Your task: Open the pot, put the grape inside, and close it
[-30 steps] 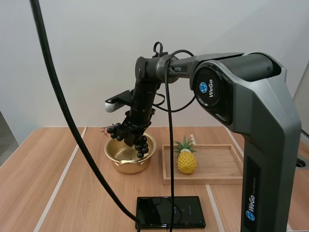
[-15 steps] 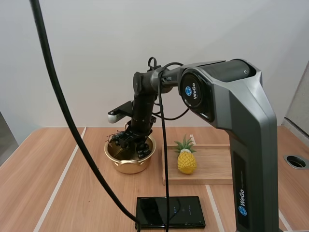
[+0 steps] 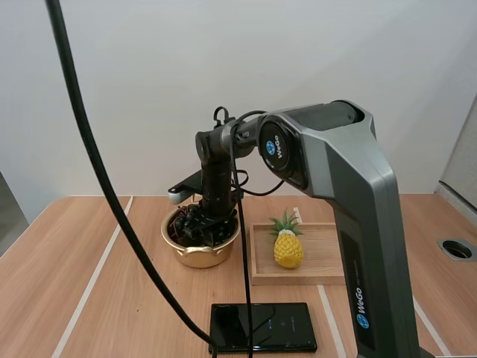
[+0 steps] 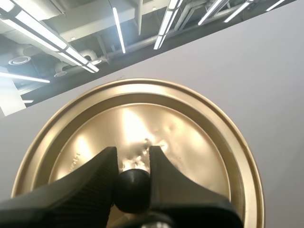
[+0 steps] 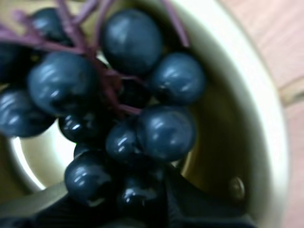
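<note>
High view: right gripper (image 3: 203, 222) sits down in the pot (image 3: 200, 255) with the grapes (image 3: 191, 227); we judge a fast pull-out could tip the pot. Left wrist: left gripper (image 4: 133, 159) pinches the knob (image 4: 132, 192) of the lid (image 4: 190, 137), held up off the table; thin hold, it may swing or slip. Right wrist: fingers (image 5: 190, 211) clamp the bunch low in the pot, stems near the rim; berries may snag on release, or stems may jam the lid.
</note>
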